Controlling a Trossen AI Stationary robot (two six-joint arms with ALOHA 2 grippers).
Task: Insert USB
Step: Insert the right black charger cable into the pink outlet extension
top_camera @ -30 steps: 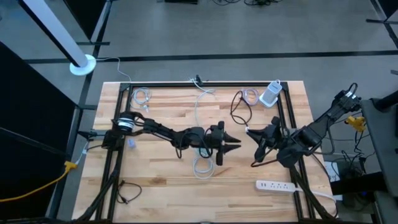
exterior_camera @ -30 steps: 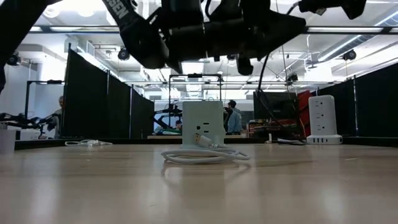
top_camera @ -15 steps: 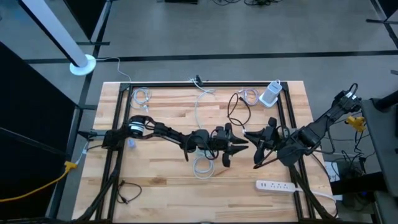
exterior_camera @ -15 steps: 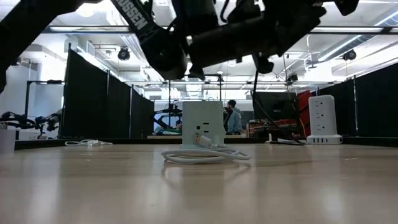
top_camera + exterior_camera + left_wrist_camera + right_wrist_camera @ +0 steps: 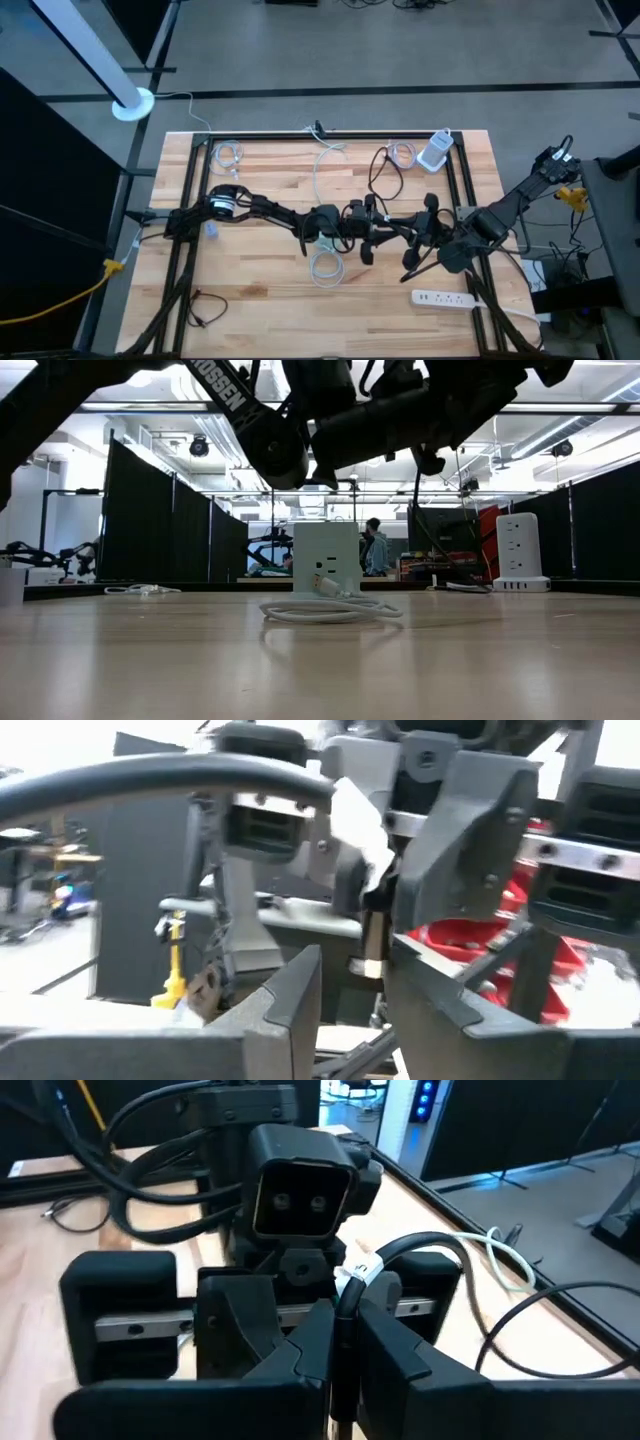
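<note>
Above the table's middle my two grippers meet tip to tip. My right gripper [image 5: 414, 228] [image 5: 340, 1355] is shut on a black USB cable [image 5: 377, 178] that carries a white tag [image 5: 358, 1270]. The cable's metal plug [image 5: 372, 948] sticks out past the right fingers. My left gripper [image 5: 390, 229] [image 5: 350, 995] is open, with one finger on either side of the plug; whether they touch it I cannot tell. A white cube charger [image 5: 327, 560] stands on the table, mostly hidden under my left arm in the high view. My right gripper pinches the black cable [image 5: 345, 1315] between its two fingers, just behind the plug and beside the white tag. The fingers come from the table's right side, slanting a little downward. The plug end is clear of the table, and the rest of the cable arcs away slack.
A coiled white cable [image 5: 325, 265] lies in front of the cube charger. A white power tower [image 5: 435, 152] stands at the far right, and a power strip [image 5: 443, 298] lies near the front right. Small coiled cables [image 5: 228, 155] [image 5: 403, 153] lie along the far edge.
My left gripper has travelled toward the table's right edge, up to my right gripper, so that its fingers now stand around the plug. My right gripper has rolled a little with the cable, whose loop has shifted.
</note>
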